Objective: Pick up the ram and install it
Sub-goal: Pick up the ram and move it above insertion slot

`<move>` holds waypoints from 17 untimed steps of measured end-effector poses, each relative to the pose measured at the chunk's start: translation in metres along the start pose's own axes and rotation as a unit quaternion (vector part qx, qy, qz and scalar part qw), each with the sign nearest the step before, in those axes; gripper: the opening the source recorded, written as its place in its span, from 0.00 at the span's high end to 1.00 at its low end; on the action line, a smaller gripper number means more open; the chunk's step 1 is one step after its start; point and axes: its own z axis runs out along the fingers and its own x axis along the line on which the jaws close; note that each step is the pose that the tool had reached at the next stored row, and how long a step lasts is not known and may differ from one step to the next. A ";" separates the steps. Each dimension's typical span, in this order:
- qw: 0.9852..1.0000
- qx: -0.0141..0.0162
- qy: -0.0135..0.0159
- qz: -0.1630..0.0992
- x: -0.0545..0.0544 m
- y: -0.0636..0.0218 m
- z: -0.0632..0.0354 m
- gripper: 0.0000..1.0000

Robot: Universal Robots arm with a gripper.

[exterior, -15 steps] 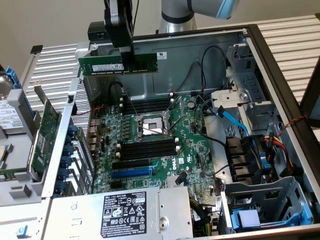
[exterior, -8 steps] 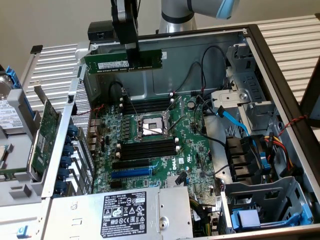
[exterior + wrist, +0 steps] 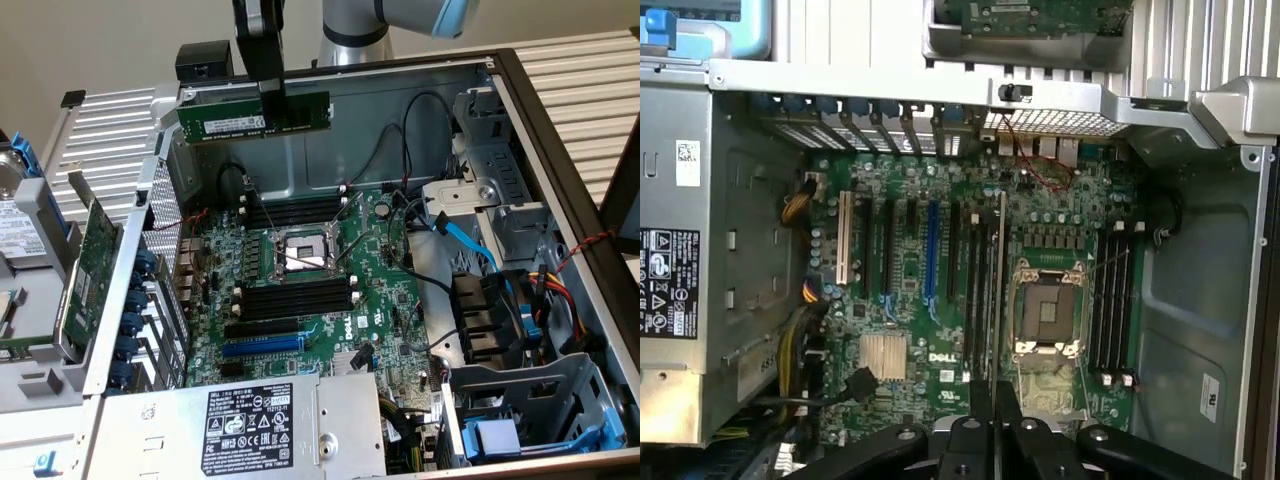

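The ram (image 3: pixel 220 120), a long narrow green stick with a white label strip, hangs level in the air above the open computer case, near its back wall. My gripper (image 3: pixel 272 108) comes down from above and is shut on the ram's upper edge, right of its middle. In the wrist view the ram (image 3: pixel 998 280) appears edge-on as a thin strip running out from between the fingers of my gripper (image 3: pixel 995 405). Under it lies the green motherboard (image 3: pixel 380 290), with black slots with white end clips (image 3: pixel 295 212) on both sides of the processor socket (image 3: pixel 297 253).
A green expansion card with a metal bracket (image 3: pixel 85 270) leans outside the case at the exterior view's left. A grey power supply (image 3: pixel 290 425) fills the near side. Blue and black cables (image 3: pixel 470 240) and a drive cage (image 3: pixel 530 400) crowd the exterior view's right.
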 end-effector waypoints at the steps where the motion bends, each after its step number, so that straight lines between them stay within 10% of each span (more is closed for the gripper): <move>1: 1.000 0.000 0.001 0.000 -0.003 -0.0022 0.0007 0.86; 13: 1.000 0.002 0.002 0.000 -0.036 -0.0057 0.0109 0.86; 17: 1.000 0.002 -0.003 -0.003 -0.036 -0.0040 0.0125 0.86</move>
